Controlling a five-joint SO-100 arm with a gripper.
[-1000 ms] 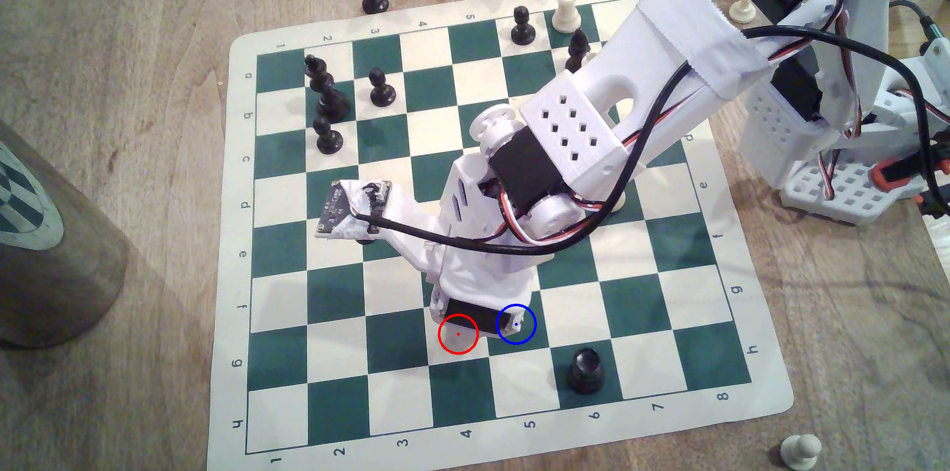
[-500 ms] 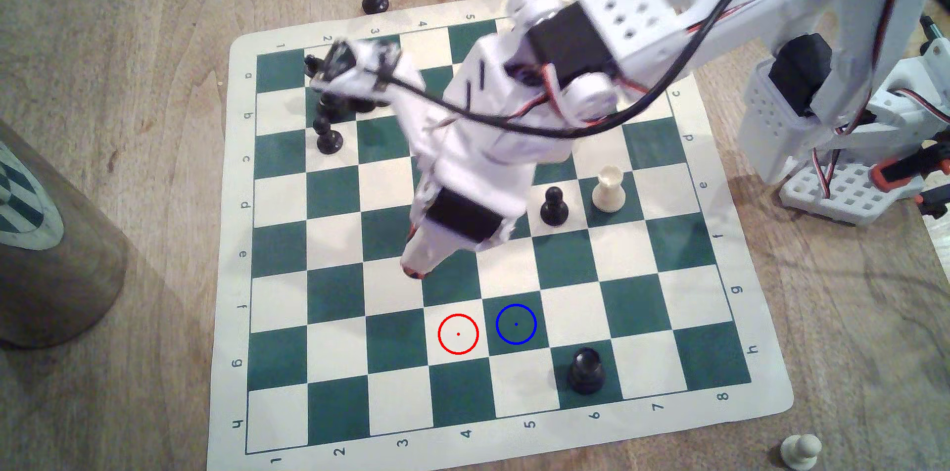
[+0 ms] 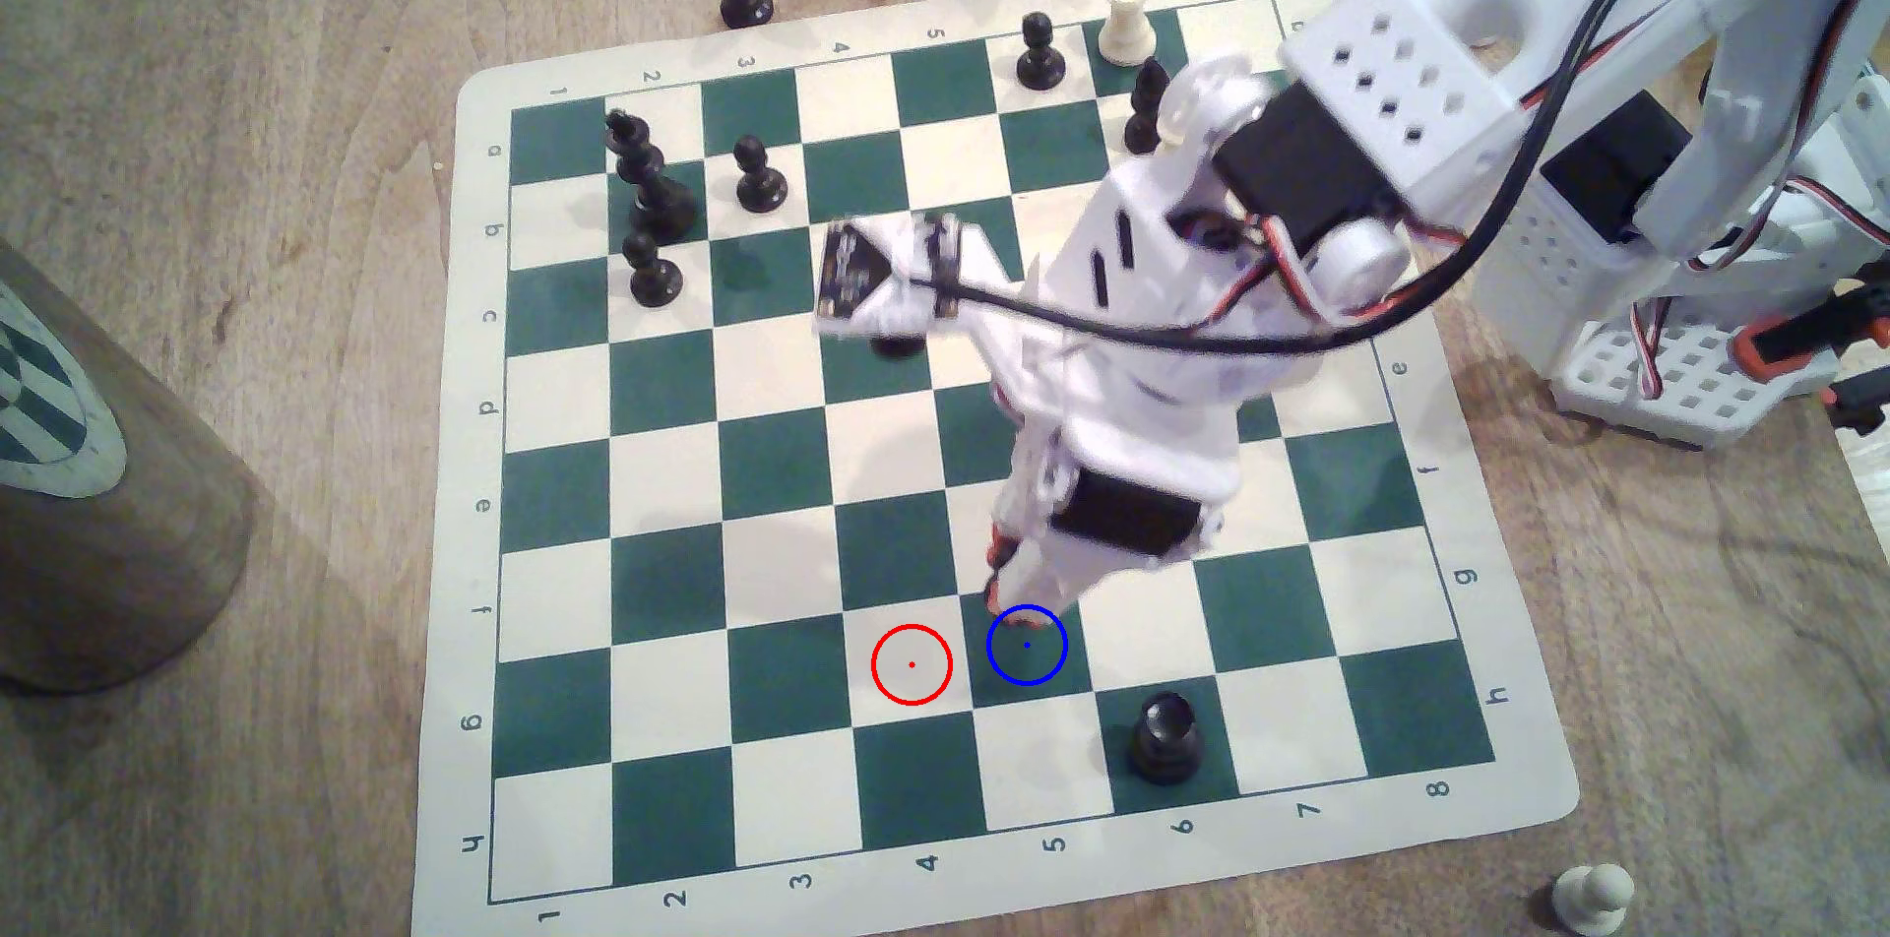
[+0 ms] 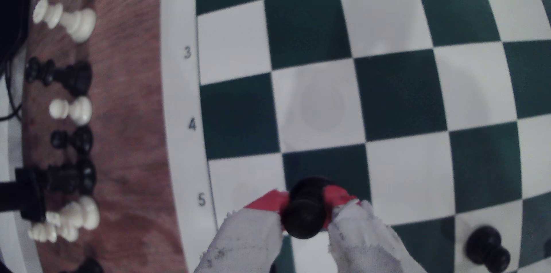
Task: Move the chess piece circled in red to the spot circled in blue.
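**Pawn clamped in the pincer above the blue-ringed square**

The pawn point(image 4: 304, 210) was small, glossy and black — a round ball head over a narrow neck and a flared base. In the wrist view it sat clamped between the two red-tipped, cloth-wrapped fingers point(image 4: 269, 201) of the pincer point(image 4: 304, 206), held over the board point(image 3: 1330, 794). In the exterior view the pincer point(image 3: 1013, 605) pointed down with its tips at the upper edge of the blue ring point(image 3: 1027, 646), which marked a dark green square. Whether the pawn touched the board could not be told. The red ring point(image 3: 911, 664) lay on the cream square just beside it, to the exterior view's left, with nothing on it.

The board was a green-and-cream mat with numbered and lettered edges, lying flat on a worn wooden bench point(image 3: 256, 78). A black rook point(image 3: 1166, 738) stood one row nearer the camera, to the exterior view's right of the blue ring. One cream pawn point(image 3: 1590, 896) stood off the mat near the bottom right corner of that view — well apart from the rest. Three black pieces point(image 3: 644, 201) clustered near the mat's far left corner, with a fourth black pawn point(image 3: 759, 176) just beside them.
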